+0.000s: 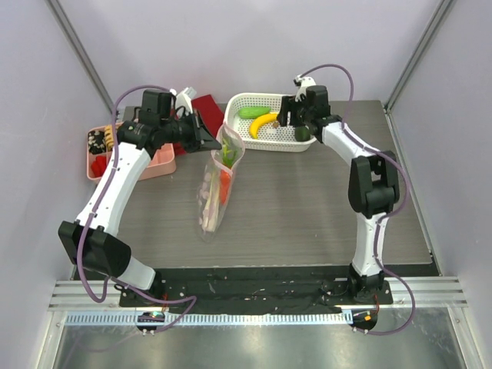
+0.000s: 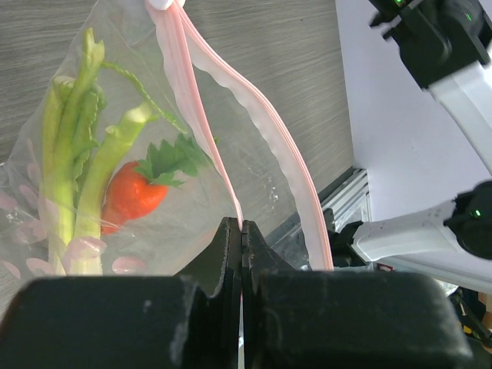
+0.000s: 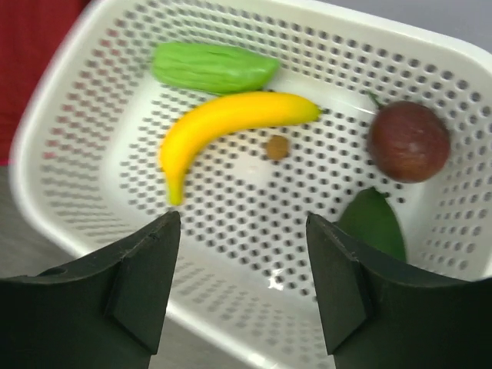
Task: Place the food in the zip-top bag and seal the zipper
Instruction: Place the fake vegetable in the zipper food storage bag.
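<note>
The zip-top bag (image 1: 213,201) lies on the table with its mouth raised at the far end. My left gripper (image 1: 209,138) is shut on one lip of the pink zipper (image 2: 257,115), pinched between my jaws (image 2: 242,225). The mouth gapes open. Inside are the leek (image 2: 68,169) and the red-orange pepper (image 2: 132,197). My right gripper (image 3: 243,231) is open and empty, hovering over the white basket (image 3: 61,123). The basket holds the banana (image 3: 223,123), a green piece (image 3: 211,68), the dark red round piece (image 3: 409,141) and another green piece (image 3: 374,223).
The white basket (image 1: 254,98) stands at the back centre. A pink tray (image 1: 157,165) with small bits sits at the back left, and a red object (image 1: 209,108) lies behind the left gripper. A small brown bit (image 3: 277,146) lies in the basket.
</note>
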Controlling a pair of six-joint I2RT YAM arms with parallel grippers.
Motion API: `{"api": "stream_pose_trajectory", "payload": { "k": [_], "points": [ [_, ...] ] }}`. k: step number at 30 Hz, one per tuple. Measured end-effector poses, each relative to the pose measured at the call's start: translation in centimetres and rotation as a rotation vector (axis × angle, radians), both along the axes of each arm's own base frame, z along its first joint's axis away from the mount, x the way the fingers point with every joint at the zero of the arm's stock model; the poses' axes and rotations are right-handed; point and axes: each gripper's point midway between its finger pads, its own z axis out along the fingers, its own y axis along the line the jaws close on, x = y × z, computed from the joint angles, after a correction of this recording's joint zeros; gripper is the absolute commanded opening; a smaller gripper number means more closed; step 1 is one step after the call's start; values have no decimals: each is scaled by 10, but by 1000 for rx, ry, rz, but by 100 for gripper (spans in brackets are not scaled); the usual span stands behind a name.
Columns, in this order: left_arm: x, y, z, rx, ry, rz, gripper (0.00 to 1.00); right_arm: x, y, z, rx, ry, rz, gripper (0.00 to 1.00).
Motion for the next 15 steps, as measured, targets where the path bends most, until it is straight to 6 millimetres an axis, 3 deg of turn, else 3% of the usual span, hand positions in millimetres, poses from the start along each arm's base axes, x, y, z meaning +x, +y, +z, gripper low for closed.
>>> {"api": "stream_pose_trajectory", "payload": {
  "k": [3, 5, 10, 15],
  "points": [
    [-1, 0, -2, 3, 4, -1, 0, 22, -22, -43, -96, 70, -42, 70],
    [-1, 1, -4, 5, 5, -1, 0, 30, -34, -60, -148, 105, -60, 69],
    [0, 3, -8, 9, 7, 0, 0, 33, -58, -83, -241, 162, -87, 66],
    [1, 5, -9, 6, 7, 2, 0, 25, -63, -92, -285, 201, -71, 66]
  ]
}}
